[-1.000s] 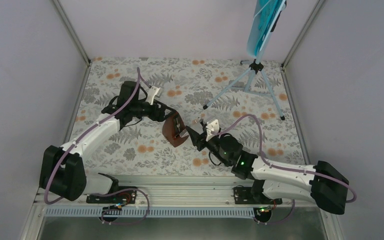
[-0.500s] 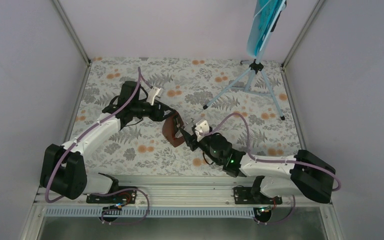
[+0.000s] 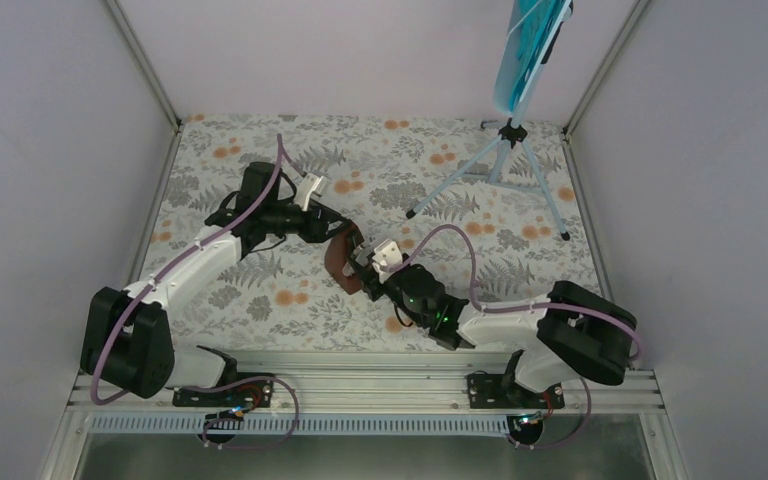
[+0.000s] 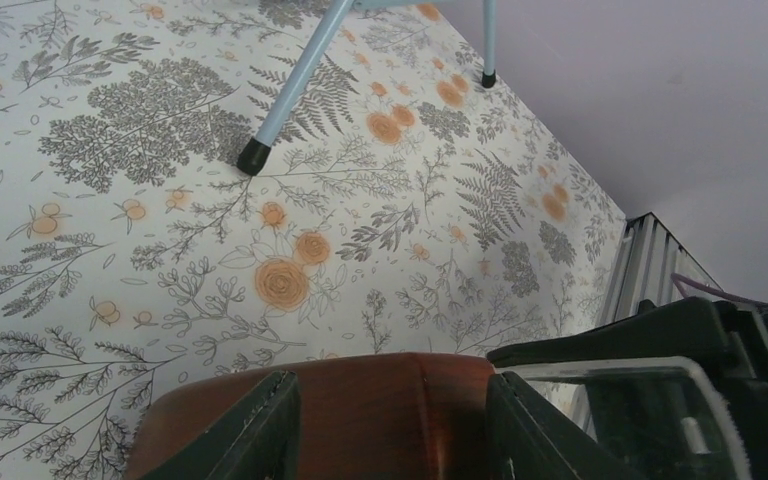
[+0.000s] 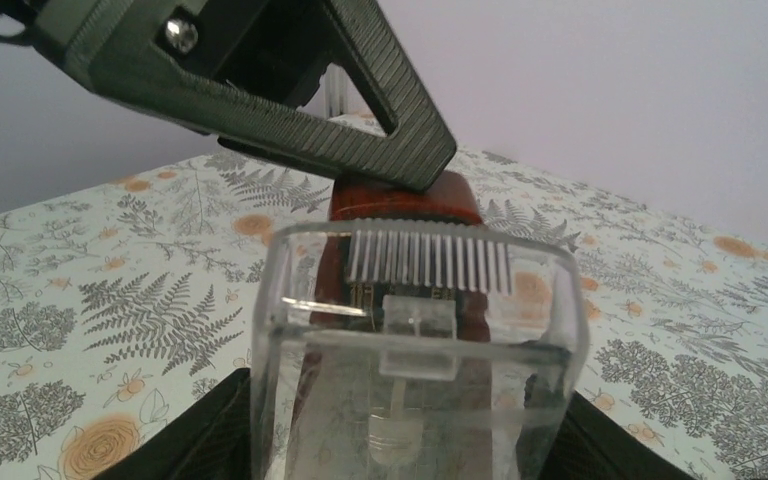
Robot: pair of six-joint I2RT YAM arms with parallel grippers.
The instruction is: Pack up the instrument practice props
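Observation:
The reddish-brown metronome is upright at mid-table. My left gripper is shut on its body; in the left wrist view both fingers clamp the brown wood. My right gripper is shut on a clear plastic cover and holds it against the metronome's face. The cover also shows in the left wrist view. The pale blue music stand stands on its tripod at the back right, with the teal music sheet on it.
A tripod leg with a black foot rests on the floral mat beyond the metronome. The left gripper's finger hangs just above the cover. Enclosure walls surround the mat; a metal rail runs along the near edge.
My right gripper has moved left with the clear cover, up against the metronome. The left gripper still holds the metronome, almost unmoved.

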